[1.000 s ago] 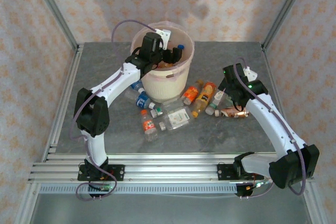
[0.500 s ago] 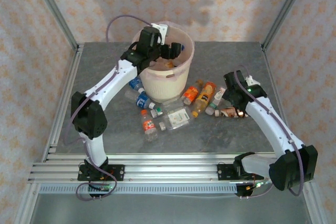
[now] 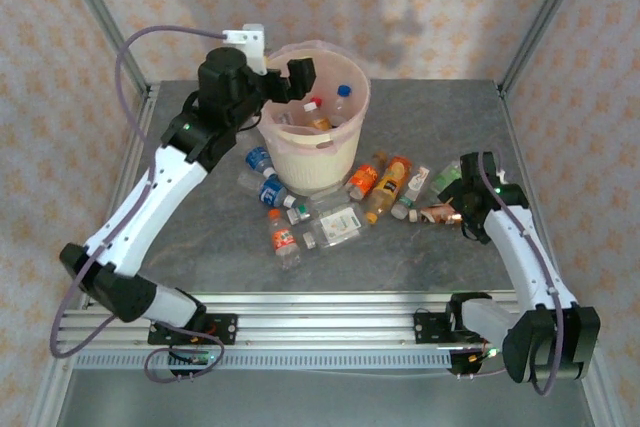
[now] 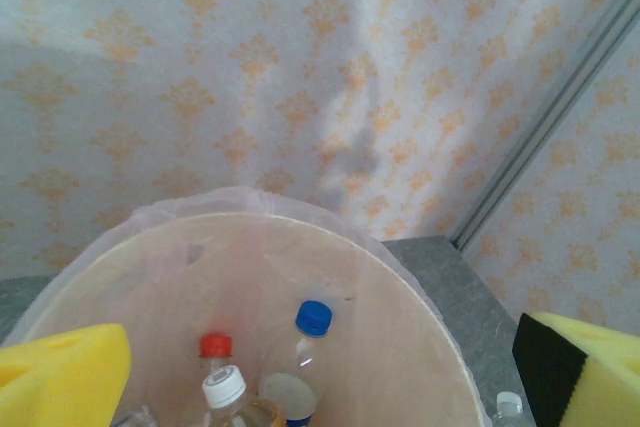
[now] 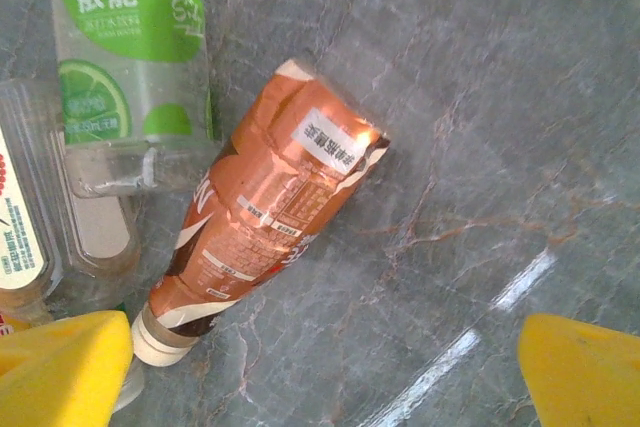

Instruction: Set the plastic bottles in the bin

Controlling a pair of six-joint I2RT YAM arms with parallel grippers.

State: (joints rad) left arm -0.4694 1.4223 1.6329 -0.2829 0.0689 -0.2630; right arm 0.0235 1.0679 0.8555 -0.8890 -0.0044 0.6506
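Now the left gripper (image 4: 320, 367) hangs wide open and empty just above the bin (image 3: 312, 162), and several plastic bottles (image 4: 312, 318) lie inside it. The right gripper (image 5: 325, 367), also wide open and empty, hovers to the right of the bin over a crushed brown bottle (image 5: 265, 217). I think its dented, slanted body may slip out of the grip, or the closing jaws may catch the green-label bottle (image 5: 135, 67) just beside it.

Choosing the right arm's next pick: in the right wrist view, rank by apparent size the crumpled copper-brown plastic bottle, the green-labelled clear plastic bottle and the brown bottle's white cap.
1 or 2: crumpled copper-brown plastic bottle and green-labelled clear plastic bottle look alike; the green one runs off the frame's top.
3: white cap, smallest.
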